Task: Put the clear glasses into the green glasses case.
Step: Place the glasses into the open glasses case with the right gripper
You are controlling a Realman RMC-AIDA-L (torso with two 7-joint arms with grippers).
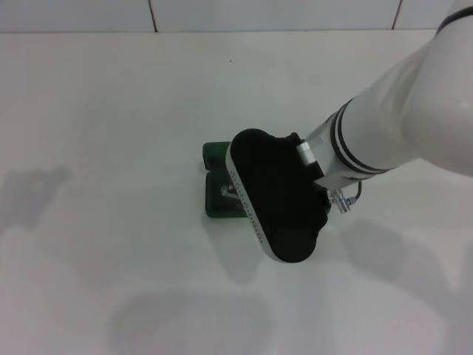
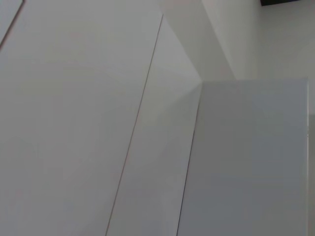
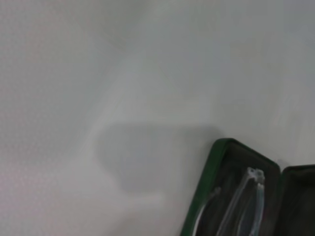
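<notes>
The green glasses case (image 1: 218,203) lies open on the white table, its left end showing from under my right arm. My right gripper (image 1: 275,198) hangs directly over the case, and its black housing covers most of it. In the right wrist view the case (image 3: 204,191) shows its dark inside, with the clear glasses (image 3: 246,196) lying in one half. A small clear part of the glasses (image 1: 226,192) also peeks out in the head view. My left gripper is out of view.
The white table (image 1: 111,148) stretches all around the case, with a tiled wall edge (image 1: 222,15) at the back. The left wrist view holds only pale wall panels (image 2: 98,123).
</notes>
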